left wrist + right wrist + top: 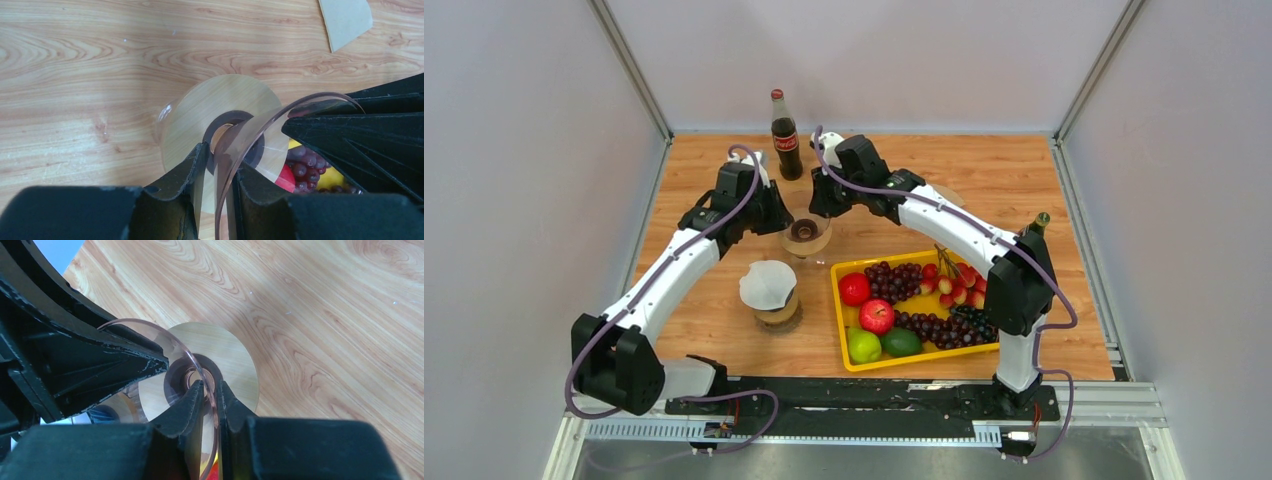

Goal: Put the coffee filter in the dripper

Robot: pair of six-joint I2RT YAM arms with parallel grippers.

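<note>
The dripper (805,232) is a clear cone on a round wooden base, standing mid-table. It also shows in the left wrist view (210,110) and the right wrist view (230,355). My left gripper (786,222) (220,160) is closing on its rim from the left, jaws narrow around the clear wall. My right gripper (822,208) (210,390) is shut on the rim from the opposite side. A white coffee filter (767,283) rests on a brownish glass cup (778,312) nearer to me. A flat brown filter paper (946,192) (345,20) lies on the table to the right.
A yellow tray (924,358) of apples, grapes and other fruit sits right of the cup. A cola bottle (785,140) stands at the back, close to both wrists. Another bottle top (1042,219) shows behind the right elbow. Walls enclose the table on three sides.
</note>
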